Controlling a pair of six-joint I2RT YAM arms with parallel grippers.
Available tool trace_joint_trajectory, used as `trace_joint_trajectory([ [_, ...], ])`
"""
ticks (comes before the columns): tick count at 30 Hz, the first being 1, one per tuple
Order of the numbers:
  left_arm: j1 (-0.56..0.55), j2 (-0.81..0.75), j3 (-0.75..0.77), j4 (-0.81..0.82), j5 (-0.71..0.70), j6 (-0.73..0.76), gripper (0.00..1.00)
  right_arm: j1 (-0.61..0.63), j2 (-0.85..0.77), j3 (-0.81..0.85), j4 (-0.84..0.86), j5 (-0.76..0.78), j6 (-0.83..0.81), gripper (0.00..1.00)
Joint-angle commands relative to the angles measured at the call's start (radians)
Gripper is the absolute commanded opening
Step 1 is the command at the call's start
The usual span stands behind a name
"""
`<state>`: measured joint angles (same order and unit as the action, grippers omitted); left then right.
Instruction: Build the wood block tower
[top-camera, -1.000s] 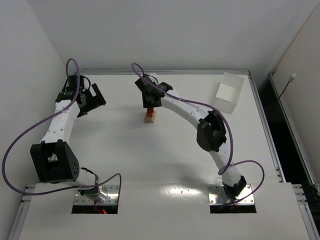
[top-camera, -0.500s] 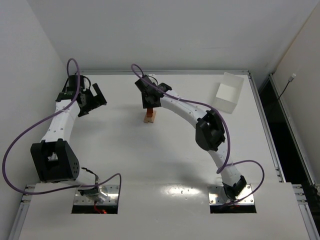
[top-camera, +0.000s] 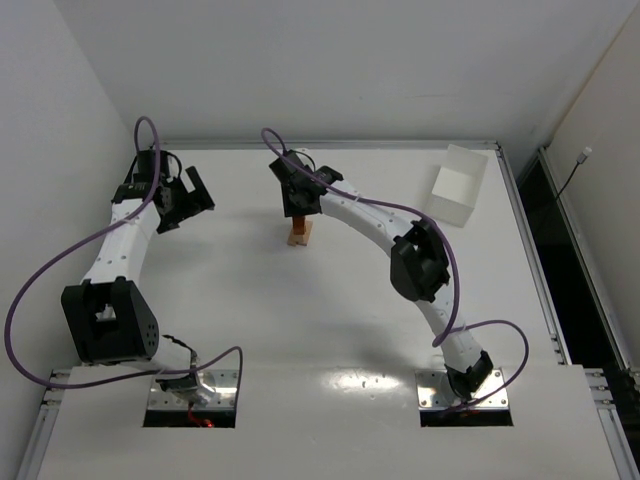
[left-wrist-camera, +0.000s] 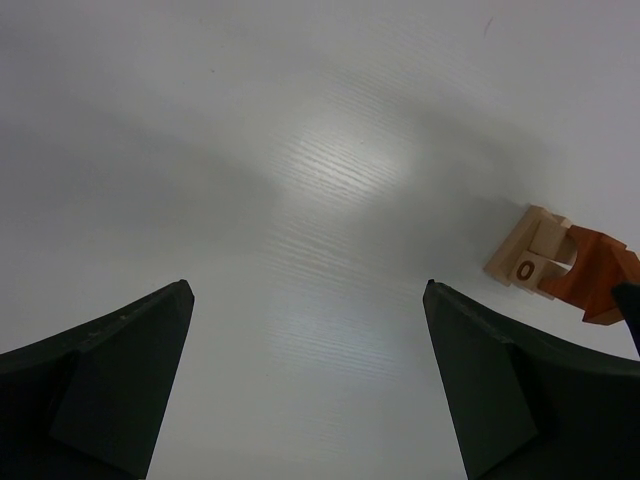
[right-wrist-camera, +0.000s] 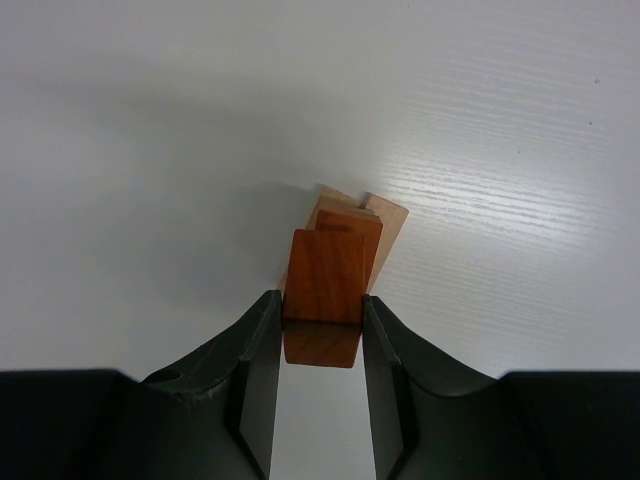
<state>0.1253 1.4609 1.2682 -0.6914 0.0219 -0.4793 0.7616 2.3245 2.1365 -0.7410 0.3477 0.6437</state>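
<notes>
Toward the far middle of the table (top-camera: 250, 330), the wood block tower (top-camera: 298, 238) is standing as a small stack, with pale tan pieces at the base and reddish-brown wood above them. Directly over it, the right gripper (right-wrist-camera: 320, 308) is clamping 1 reddish-brown block (right-wrist-camera: 323, 270) between its 2 fingers, pinching it on opposite faces with the block's end pointing down at the stack. The right wrist view is not showing whether this block is already resting on the tower or hanging just above it.

Under the held block, the pieces are looking slightly fanned, their edges not lining up squarely, so my judgement is that the landing surface is narrow and a little skewed. A release with the block off centre could be leaving it overhanging and tipping off. Pressing down too firmly could be sliding the tan base pieces sideways. The fingers are reaching down close beside the stack, so opening them or lifting away at an angle could be dragging the top block or knocking the tower over.

Well apart to the left, the left gripper (left-wrist-camera: 307, 288) is hanging with its jaws spread wide and nothing between them. A white box (top-camera: 458, 185) is sitting near the far right corner, well away from the tower.
</notes>
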Motion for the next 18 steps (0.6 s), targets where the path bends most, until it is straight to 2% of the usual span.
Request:
trace_joint_trajectory([
  [1, -0.007, 0.01, 0.005, 0.021, 0.013, -0.002, 1.0, -0.004, 0.012, 0.049, 0.037, -0.004, -0.009, 0.12],
  [18, -0.007, 0.01, 0.014, 0.03, 0.033, -0.012, 1.0, -0.013, 0.021, 0.031, 0.037, 0.019, -0.019, 0.09],
])
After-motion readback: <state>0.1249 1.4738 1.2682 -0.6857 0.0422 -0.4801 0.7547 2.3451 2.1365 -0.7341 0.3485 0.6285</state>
